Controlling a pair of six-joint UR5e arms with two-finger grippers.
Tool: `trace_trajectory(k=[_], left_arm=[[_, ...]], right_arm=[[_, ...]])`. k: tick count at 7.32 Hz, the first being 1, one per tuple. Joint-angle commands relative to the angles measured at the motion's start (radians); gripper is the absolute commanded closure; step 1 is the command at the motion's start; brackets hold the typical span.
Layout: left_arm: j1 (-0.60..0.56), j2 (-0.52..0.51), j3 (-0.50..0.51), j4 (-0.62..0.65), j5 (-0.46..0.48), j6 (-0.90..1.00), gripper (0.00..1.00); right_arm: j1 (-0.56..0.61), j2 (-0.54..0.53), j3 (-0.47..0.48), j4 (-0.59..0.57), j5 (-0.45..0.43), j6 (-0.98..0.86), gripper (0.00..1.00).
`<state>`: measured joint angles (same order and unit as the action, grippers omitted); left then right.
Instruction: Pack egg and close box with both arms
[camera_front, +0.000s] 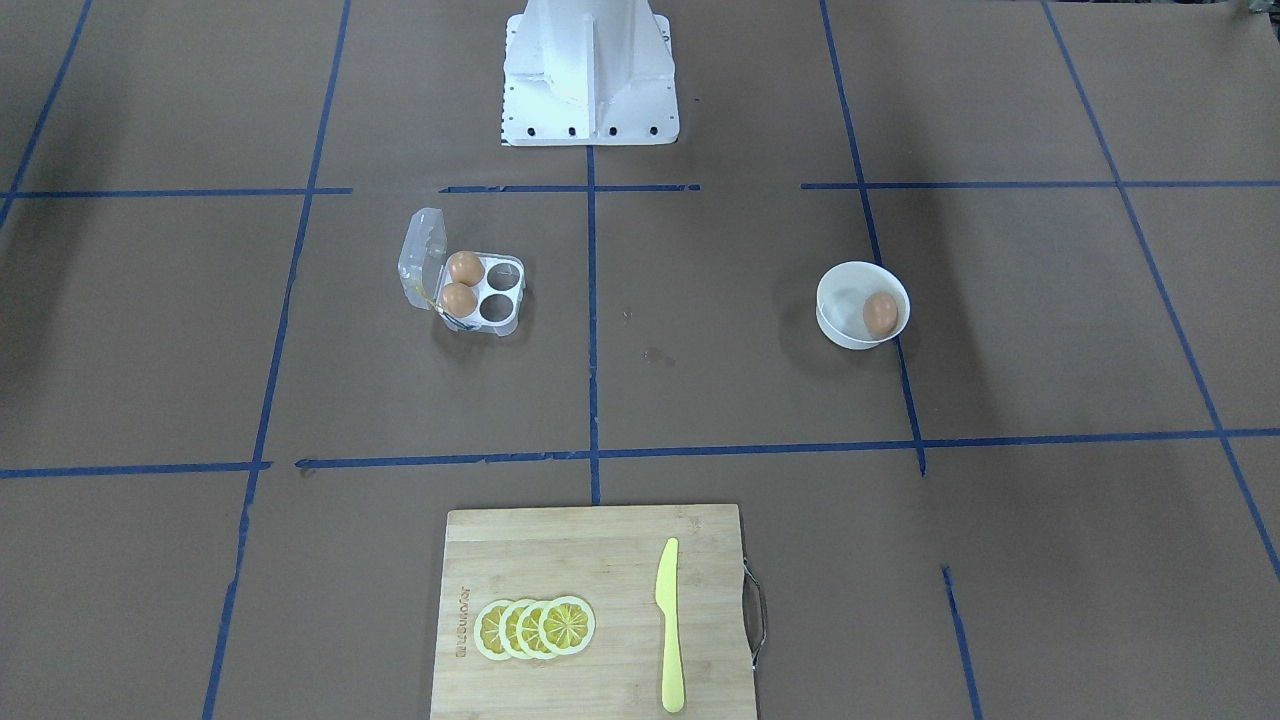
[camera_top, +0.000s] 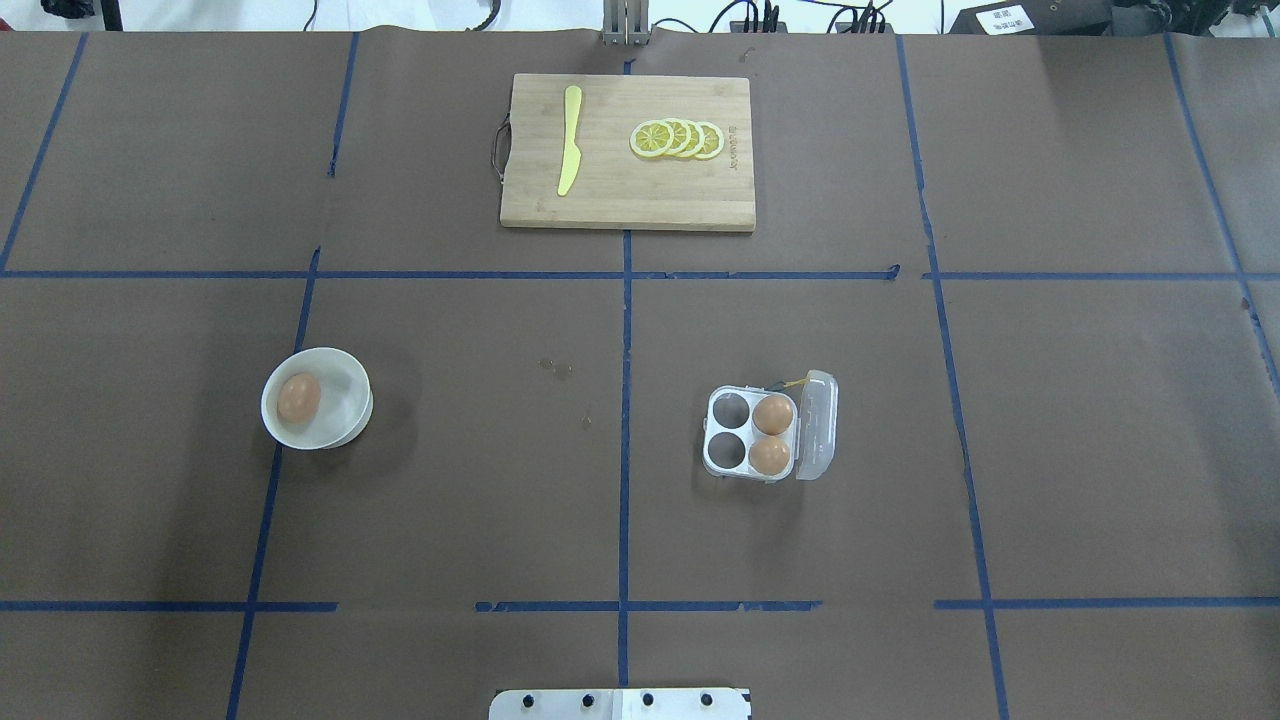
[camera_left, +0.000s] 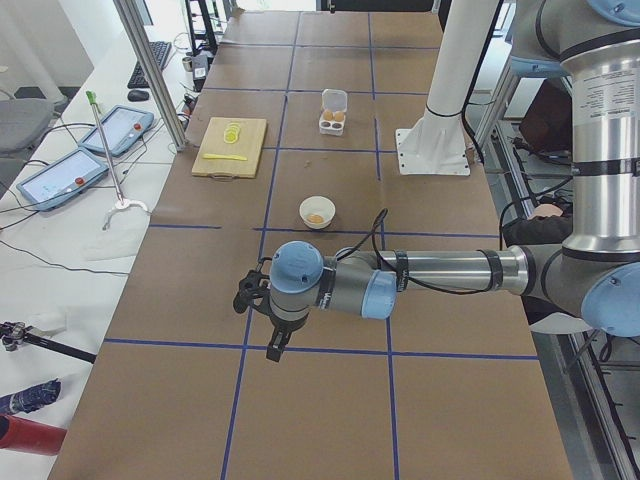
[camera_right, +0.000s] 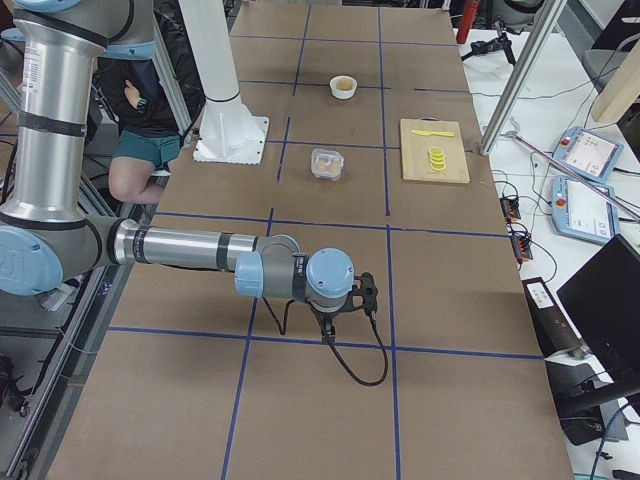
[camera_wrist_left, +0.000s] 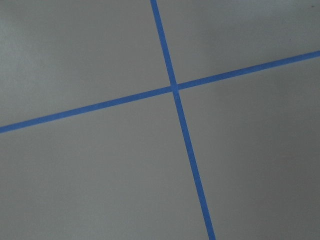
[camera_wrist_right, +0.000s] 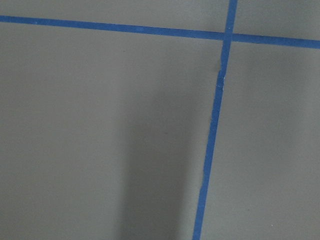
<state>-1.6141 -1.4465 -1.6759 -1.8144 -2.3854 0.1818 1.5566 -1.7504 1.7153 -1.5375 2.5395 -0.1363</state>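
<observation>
Three orange-brown eggs sit on the table (camera_top: 450, 480): the egg (camera_top: 299, 397) to be packed lies alone in one white bowl (camera_top: 345, 365) on the robot's left, while two others (camera_top: 773, 414) (camera_top: 769, 456) fill the two cells of the box (camera_top: 727, 450) nearest its hinge. The lone egg lies on its side, long axis running roughly from the robot toward the far edge; which end leads cannot be told. The box's clear lid (camera_top: 818, 425) stands open on the side away from the bowl, so its two unfilled cells face the bowl across a wide stretch of brown paper crossed by blue tape lines (camera_top: 625, 330). One cutting board (camera_top: 627, 200) at the far edge carries one yellow knife (camera_top: 569, 140) and four lemon slices (camera_top: 678, 139), well apart from both. The left gripper (camera_left: 272, 345) and right gripper (camera_right: 330, 330) hang well above opposite table ends; whether their fingers are apart or together cannot be told.
</observation>
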Motion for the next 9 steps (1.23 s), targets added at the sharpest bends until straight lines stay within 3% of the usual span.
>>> trace_trajectory(k=[1, 3, 4, 5, 6, 7, 8, 9], left_arm=[[0.0, -0.029, 0.01, -0.18, 0.002, -0.005, 0.0], [-0.001, -0.069, 0.069, -0.458, 0.002, -0.01, 0.0], [-0.001, -0.087, 0.103, -0.474, -0.005, -0.028, 0.0], [0.0, -0.098, 0.099, -0.488, -0.005, -0.103, 0.0], [0.009, -0.11, 0.072, -0.543, -0.003, -0.213, 0.0], [0.073, -0.085, 0.05, -0.657, -0.036, -0.24, 0.0], [0.173, -0.087, 0.039, -0.661, -0.088, -0.371, 0.0], [0.248, -0.087, -0.014, -0.666, -0.074, -0.49, 0.0]], right_arm=[[0.0, 0.096, -0.005, 0.004, 0.005, 0.015, 0.0], [0.0, 0.175, -0.019, 0.013, -0.002, 0.017, 0.0], [0.0, 0.186, -0.022, 0.02, -0.022, 0.03, 0.0], [-0.003, 0.236, -0.016, 0.022, -0.13, 0.102, 0.0], [-0.021, 0.233, -0.016, 0.046, -0.171, 0.103, 0.0], [-0.023, 0.215, -0.014, 0.11, -0.168, 0.107, 0.0], [-0.03, 0.197, -0.011, 0.181, -0.16, 0.119, 0.0], [-0.058, 0.195, -0.013, 0.184, -0.169, 0.153, 0.0]])
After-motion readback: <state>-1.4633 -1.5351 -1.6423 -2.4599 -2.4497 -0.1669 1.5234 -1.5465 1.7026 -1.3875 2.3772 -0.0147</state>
